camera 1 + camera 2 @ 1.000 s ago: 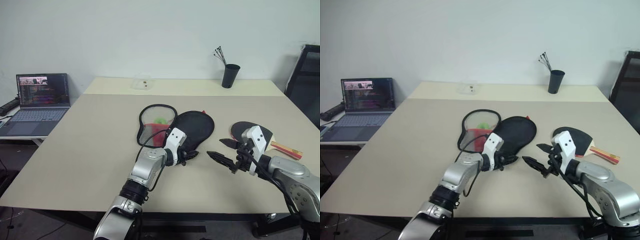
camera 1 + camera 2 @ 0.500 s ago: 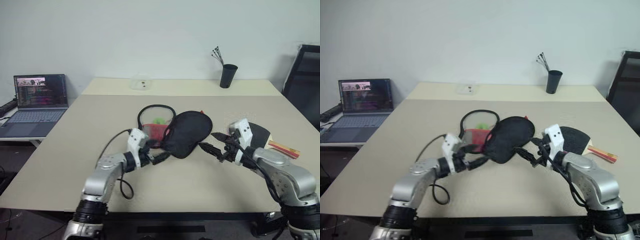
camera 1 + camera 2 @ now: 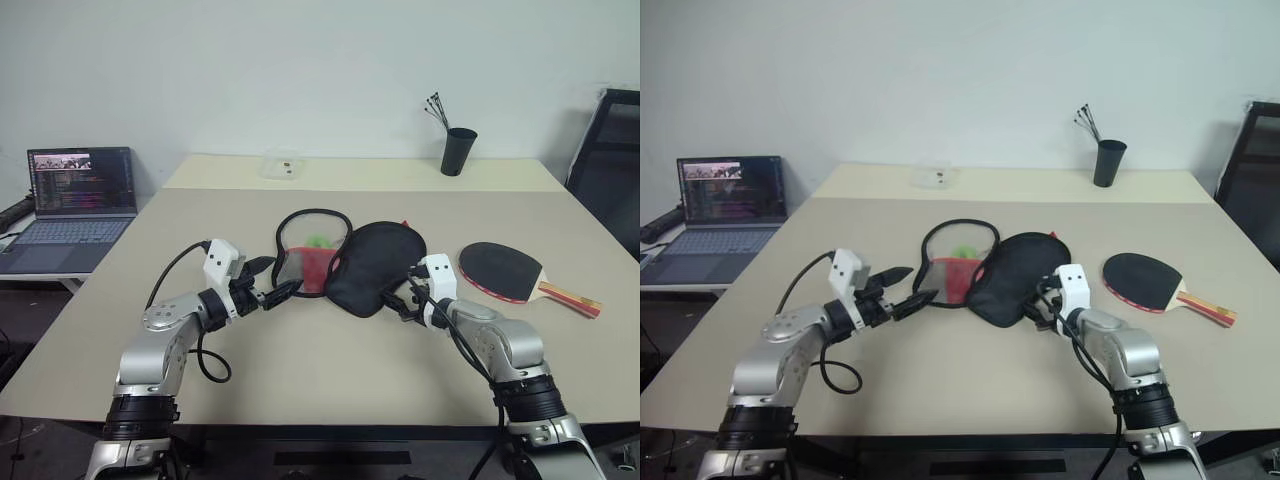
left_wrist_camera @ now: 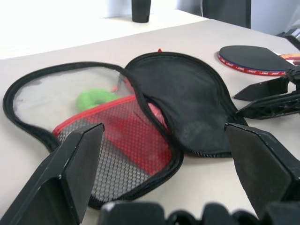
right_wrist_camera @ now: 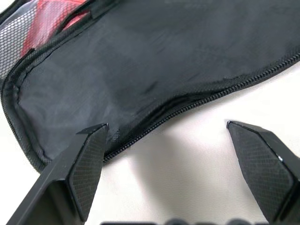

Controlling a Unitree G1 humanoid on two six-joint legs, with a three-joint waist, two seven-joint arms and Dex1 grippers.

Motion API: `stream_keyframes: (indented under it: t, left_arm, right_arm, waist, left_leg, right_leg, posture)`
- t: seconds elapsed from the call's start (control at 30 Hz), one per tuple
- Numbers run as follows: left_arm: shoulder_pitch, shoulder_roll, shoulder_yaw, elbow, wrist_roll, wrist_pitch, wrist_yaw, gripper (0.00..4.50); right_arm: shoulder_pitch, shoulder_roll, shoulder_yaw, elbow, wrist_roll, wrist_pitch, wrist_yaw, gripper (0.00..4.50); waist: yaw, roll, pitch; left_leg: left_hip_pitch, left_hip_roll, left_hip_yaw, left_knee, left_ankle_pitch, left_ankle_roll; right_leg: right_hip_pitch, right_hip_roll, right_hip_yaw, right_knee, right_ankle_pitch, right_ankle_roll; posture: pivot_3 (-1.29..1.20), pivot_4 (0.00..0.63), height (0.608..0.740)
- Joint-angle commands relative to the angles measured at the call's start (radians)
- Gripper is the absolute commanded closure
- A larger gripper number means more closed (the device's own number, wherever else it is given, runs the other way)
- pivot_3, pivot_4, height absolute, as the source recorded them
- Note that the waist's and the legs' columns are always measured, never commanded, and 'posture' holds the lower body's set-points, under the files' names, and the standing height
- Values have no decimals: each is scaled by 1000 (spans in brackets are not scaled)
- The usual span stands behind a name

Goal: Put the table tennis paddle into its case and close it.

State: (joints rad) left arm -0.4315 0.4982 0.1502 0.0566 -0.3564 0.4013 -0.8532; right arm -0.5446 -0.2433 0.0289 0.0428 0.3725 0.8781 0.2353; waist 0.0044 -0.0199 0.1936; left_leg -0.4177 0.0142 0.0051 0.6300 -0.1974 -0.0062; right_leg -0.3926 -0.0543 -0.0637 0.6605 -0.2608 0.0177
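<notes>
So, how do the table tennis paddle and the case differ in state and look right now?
The case lies unzipped and spread open in two halves, while the table tennis paddle lies flat in one piece. The case shows black fabric, mesh and red lining; the paddle shows black rubber, a red edge and a wooden handle. The paddle lies apart, on the case's right. Both rest on the table, ungrasped.

Your robot's arms are silver-grey with black joints — white wrist blocks, looping black cables, and textured black wedge fingers.
</notes>
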Motion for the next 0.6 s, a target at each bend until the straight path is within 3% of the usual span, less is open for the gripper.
stream_keyframes:
  t: [0.03,0.4,0.5,0.6]
  left_arm:
    - [-18,9,6,-46,-23,-21,3,6]
    - [-26,4,-16,-57,-21,-21,4,6]
    - [-23,7,-17,-60,-24,-23,3,0]
    - [-19,10,-18,-70,-28,-22,-3,0]
  right_arm:
    - [-9,42,19,-23,-3,-13,15,70]
    - [-73,137,44,68,-61,-83,19,70]
    - [-75,141,40,80,-76,-94,17,652]
    - [-72,137,24,74,-79,-85,16,1684]
  waist:
    - [-4,0,0]
    - [-8,0,0]
    - [-8,0,0]
    - [-8,0,0]
  left_leg:
    - [0,0,0,0,0,0]
    - [0,4,2,0,0,0]
    - [0,2,2,0,0,0]
    - [-1,1,3,0,0,0]
  right_leg:
    - [0,0,0,0,0,0]
    - [-3,1,1,3,0,0]
    - [-3,1,2,2,0,0]
    - [-4,1,3,2,0,0]
  posture:
    - [0,150,740]
    - [0,150,740]
    - [0,150,740]
    - [0,150,740]
